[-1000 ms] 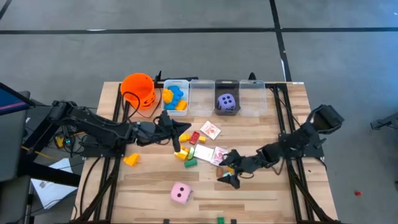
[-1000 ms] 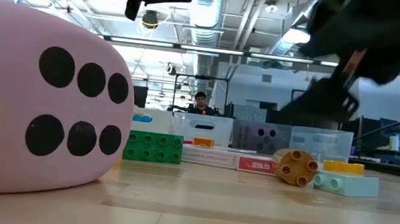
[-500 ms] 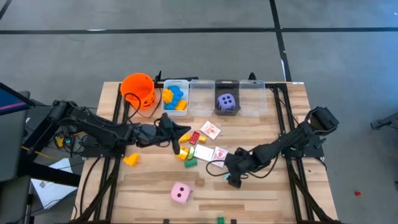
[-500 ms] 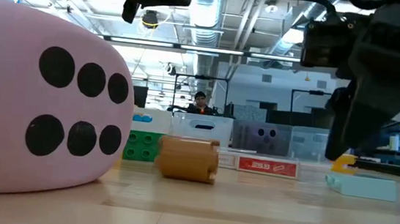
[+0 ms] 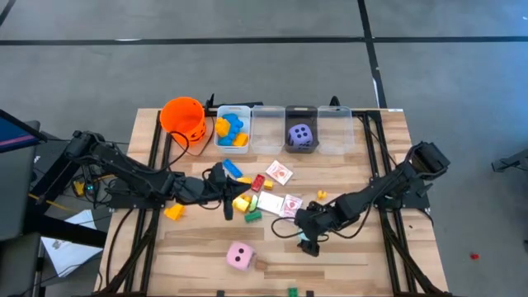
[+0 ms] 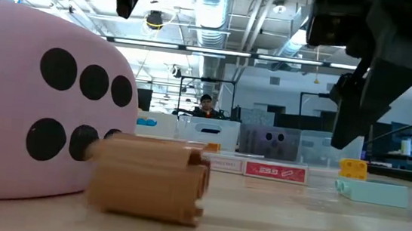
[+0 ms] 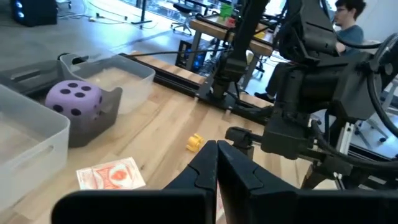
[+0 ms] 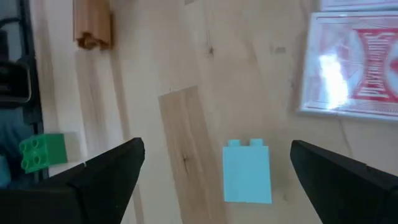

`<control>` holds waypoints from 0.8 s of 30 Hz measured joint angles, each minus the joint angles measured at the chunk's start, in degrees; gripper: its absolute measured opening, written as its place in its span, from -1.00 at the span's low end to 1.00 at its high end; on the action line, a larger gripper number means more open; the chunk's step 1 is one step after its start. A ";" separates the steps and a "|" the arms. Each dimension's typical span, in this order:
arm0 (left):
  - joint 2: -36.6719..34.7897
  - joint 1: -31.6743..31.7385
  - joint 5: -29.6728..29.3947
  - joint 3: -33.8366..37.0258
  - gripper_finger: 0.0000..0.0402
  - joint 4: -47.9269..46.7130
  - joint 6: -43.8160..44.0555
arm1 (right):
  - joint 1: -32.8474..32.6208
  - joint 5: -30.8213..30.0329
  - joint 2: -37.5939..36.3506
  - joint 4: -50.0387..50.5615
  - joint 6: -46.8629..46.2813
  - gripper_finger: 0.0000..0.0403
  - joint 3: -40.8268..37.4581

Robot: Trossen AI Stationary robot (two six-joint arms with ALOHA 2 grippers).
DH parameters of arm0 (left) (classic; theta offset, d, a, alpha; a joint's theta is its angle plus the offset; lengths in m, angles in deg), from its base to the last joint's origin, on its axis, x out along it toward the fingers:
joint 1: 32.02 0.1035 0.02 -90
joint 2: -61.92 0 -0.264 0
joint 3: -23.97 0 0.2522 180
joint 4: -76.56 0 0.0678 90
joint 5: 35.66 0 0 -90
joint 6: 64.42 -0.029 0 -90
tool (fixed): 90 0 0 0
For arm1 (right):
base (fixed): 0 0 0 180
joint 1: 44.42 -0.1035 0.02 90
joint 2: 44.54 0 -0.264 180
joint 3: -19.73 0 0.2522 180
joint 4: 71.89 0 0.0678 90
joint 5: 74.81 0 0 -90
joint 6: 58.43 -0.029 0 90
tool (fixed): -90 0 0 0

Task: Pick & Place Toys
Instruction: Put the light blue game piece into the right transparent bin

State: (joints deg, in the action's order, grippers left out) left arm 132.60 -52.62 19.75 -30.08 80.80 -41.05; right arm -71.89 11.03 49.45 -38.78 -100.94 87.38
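R fingers (image 8: 106, 177) wide open over light-blue block (image 8: 247, 172); L shut, empty.

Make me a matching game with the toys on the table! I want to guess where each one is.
Things:
1. purple die
2. pink die
3. light blue block
4. blue and yellow blocks

Places:
A. on the wood beneath the open right gripper
B. in the bin next to the orange bucket
C. in a dark grey bin, alone
D. on the table's near part

Pairs: 1-C, 2-D, 3-A, 4-B
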 joint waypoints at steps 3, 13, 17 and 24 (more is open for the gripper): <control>0.00 0.03 -0.03 0.00 -1.00 0.31 -0.95 | -0.34 0.41 0.00 0.15 -1.23 0.99 0.00; 0.00 3.95 -0.07 0.00 -1.00 7.54 -11.34 | -3.55 0.49 0.00 3.46 -8.15 0.99 0.00; 0.00 5.62 -0.09 -0.02 -1.00 8.49 -11.26 | -5.40 -1.57 0.00 5.36 -9.00 0.99 0.00; 0.00 5.70 -0.09 -0.02 -1.00 8.41 -10.75 | -7.03 -5.77 0.00 5.55 -7.33 0.99 0.00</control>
State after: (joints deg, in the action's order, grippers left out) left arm 132.60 -46.92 19.66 -30.10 89.21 -51.80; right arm -78.93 5.26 49.45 -33.23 -108.27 87.38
